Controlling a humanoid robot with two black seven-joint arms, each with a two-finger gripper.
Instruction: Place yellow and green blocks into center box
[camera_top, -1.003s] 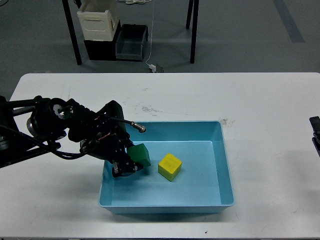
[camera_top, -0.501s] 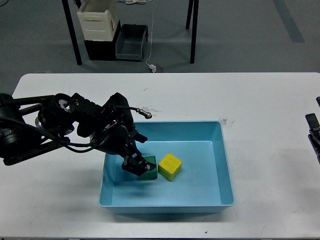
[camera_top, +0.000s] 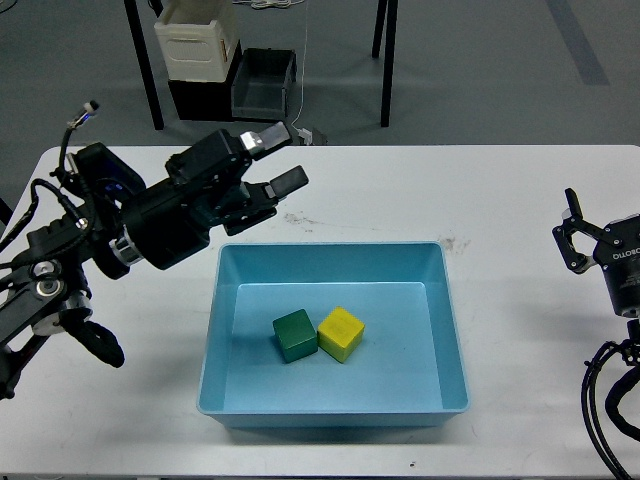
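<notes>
Green block (camera_top: 294, 335) and yellow block (camera_top: 340, 334) lie side by side on the floor of the light blue box (camera_top: 448, 330), touching along one face, the green one at 9 o'clock of the yellow one. Both sit a little left of the box's middle, apart from its walls. The box rests on the white table (camera_top: 520, 200), roughly at its centre.

The left pincer (camera_top: 278, 158) hangs above the table beyond the box's far left corner, at about 11 o'clock from the green block and well apart from it. Its two fingers stand spread with a clear gap between them, and nothing is held there. The left arm (camera_top: 150, 215) runs back from it toward 8 o'clock, with cables looping near the table's left edge.

The right pincer (camera_top: 572, 228) shows near the right edge of the view, at about 2 o'clock from the yellow block and well apart from the box. It points toward 10 o'clock, with its dark prongs parted and nothing between them.
</notes>
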